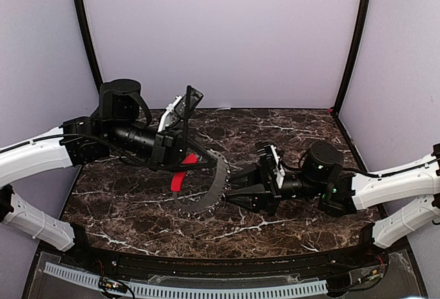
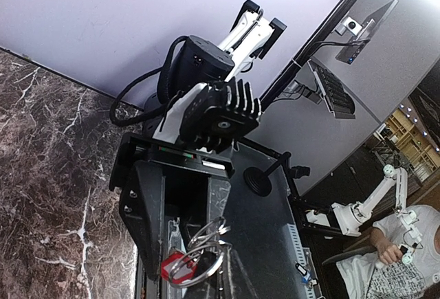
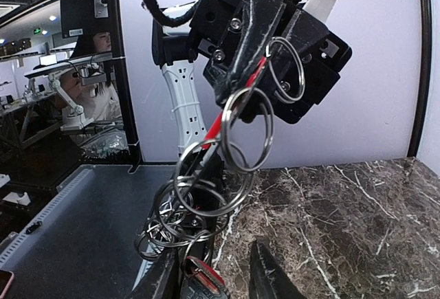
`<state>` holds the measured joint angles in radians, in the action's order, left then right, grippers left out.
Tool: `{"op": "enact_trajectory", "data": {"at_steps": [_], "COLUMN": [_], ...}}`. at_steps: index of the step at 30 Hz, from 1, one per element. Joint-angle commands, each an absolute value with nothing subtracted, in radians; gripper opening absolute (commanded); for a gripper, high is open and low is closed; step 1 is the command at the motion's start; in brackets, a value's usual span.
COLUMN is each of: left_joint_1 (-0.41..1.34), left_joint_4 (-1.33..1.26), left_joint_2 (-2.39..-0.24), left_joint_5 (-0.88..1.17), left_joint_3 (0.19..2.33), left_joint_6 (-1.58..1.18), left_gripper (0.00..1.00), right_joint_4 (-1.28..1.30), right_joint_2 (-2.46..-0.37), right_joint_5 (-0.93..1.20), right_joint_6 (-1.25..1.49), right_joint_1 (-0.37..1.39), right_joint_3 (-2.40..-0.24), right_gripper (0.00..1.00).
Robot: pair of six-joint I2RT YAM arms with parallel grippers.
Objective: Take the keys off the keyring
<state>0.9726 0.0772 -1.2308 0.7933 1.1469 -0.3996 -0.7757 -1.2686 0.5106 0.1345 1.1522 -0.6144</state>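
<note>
A: What does it look like?
B: A thin silvery wire keyring (image 3: 218,122) with a curved red sleeve, more wire loops chained below it, up off the dark marble bench (image 1: 289,134).
A: Who holds it?
B: The left pincer (image 1: 189,160) is clenched on it. The chain slants down to the tiny red-headed key (image 3: 205,271), between the fingers of the right pincer (image 1: 229,189). I cannot tell whether that one grips.

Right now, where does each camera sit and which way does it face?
Top external: above, behind the bases, looking down on the table; left arm, right arm show.
Left wrist: faces the right pincer head-on; own fingers unclear.
Right wrist: faces the left pincer; own fingertips at bottom.
Shared: both wrist views show the keyring.
</note>
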Motion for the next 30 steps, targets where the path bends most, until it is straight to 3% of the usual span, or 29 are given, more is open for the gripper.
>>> {"op": "enact_trajectory", "data": {"at_steps": [1, 7, 11, 30], "left_joint_1": [0.966, 0.966, 0.962, 0.918], "left_joint_4": [0.064, 0.07, 0.078, 0.097], "left_joint_2": [-1.223, -1.213, -1.204, -1.155], "left_joint_5": [0.827, 0.816, 0.811, 0.764], "left_joint_3": [1.178, 1.174, 1.17, 1.118], "left_joint_6": [-0.411, -0.41, -0.405, -0.388], "left_gripper": [0.0, 0.0, 0.0, 0.0], "right_joint_4": [-0.839, -0.83, -0.8, -0.499], "right_joint_2": [-1.277, -1.271, -1.264, -1.106], "right_joint_5": [0.542, 0.573, 0.572, 0.306], "right_joint_6": [0.143, 0.148, 0.149, 0.028], "right_joint_1": [1.16, 1.16, 1.16, 1.16], "right_joint_3": [-0.641, -0.648, -0.651, -0.658], "right_gripper": [0.35, 0.1, 0.0, 0.0]}}
